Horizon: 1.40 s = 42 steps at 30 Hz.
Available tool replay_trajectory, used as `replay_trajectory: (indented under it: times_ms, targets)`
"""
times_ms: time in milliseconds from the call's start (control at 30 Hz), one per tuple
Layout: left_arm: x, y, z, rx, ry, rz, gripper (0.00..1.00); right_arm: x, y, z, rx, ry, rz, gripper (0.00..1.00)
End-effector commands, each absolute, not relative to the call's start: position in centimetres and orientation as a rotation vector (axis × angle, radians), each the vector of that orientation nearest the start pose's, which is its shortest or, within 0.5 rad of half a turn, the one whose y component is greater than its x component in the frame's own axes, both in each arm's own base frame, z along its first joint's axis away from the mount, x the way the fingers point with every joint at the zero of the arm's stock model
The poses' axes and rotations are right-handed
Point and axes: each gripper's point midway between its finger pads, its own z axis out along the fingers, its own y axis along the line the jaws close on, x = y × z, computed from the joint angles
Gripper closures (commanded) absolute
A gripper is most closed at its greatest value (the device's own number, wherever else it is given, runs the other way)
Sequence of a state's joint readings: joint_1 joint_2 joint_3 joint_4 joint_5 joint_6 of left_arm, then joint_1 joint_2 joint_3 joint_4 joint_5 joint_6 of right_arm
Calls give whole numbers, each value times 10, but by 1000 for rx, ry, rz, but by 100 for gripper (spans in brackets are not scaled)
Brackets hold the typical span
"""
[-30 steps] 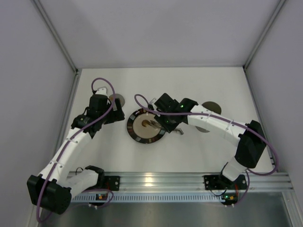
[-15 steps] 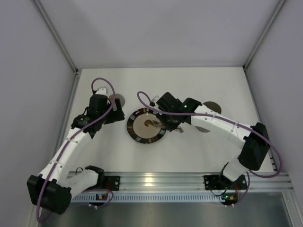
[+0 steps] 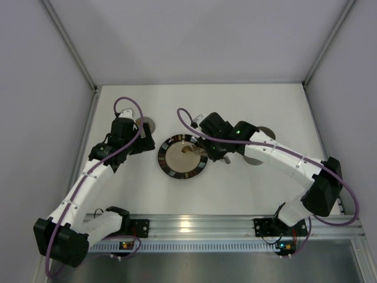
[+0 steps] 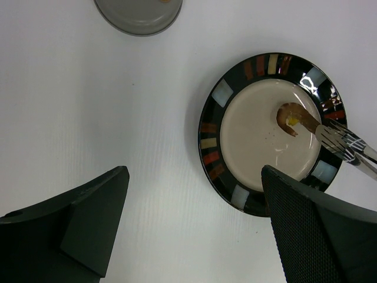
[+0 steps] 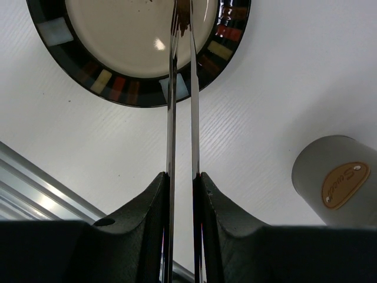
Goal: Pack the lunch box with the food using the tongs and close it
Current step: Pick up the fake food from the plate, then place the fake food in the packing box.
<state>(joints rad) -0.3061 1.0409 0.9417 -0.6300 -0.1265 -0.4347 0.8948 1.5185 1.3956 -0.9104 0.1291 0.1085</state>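
right pincer (image 5: 181,180) of mine is pressed onto the tongs (image 4: 340,140), one black finger on the outside of each arm, so the two slim arms run almost parallel with only a thin slit between them. they are long, thin, bright silver strips. seen from my right wrist they shoot straight out toward 12 o'clock, cross the rim of the plate (image 4: 212,144) and meet near the top edge on a small brown bit. from my left wrist the tips look flat and ridged, and they touch the food piece (image 4: 290,109), a curled, shrimp-like morsel, brown-orange with a yellow spot in its hollow. it is held up over the cream middle of the plate, a little off centre toward 2 o'clock in that view. the plate has a black rim set with orange, red, tan and pale blue tiles.

from above, my right pincer hangs at the plate's rim at about 2 o'clock, and the morsel sits toward 9 o'clock from it, at the tongs' far end. the lunch box (image 5: 331,177), a plain grey cylinder with a tan oval label on its side, stands on the white table (image 5: 265,88) at 3 o'clock from this pincer, apart from it and from the plate.

my left pincer (image 4: 194,171) is spread wide. a grey round piece (image 4: 138,12) lies at 11 o'clock from it, clear of both fingers. lid or not, i cannot tell.
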Motion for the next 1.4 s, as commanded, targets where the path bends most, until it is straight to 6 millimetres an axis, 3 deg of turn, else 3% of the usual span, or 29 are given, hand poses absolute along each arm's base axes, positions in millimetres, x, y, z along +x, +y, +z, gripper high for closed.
replay_trajectory:
  times_ms: [0, 267, 467, 933, 1367]
  targets:
    - [292, -86, 189, -201, 2252, -253, 1, 240, 256, 208, -857, 2354, 242, 85]
    - [292, -86, 189, -201, 2250, -254, 1, 240, 249, 219, -815, 2343, 237, 88]
    - [292, -86, 188, -203, 2254, -253, 1, 242, 231, 236, -733, 2334, 236, 91]
    - [293, -89, 186, -195, 2264, -267, 1, 226, 142, 285, -405, 2324, 175, 93]
    - [293, -93, 187, -188, 2263, -288, 1, 183, 67, 308, -140, 2332, 45, 91]
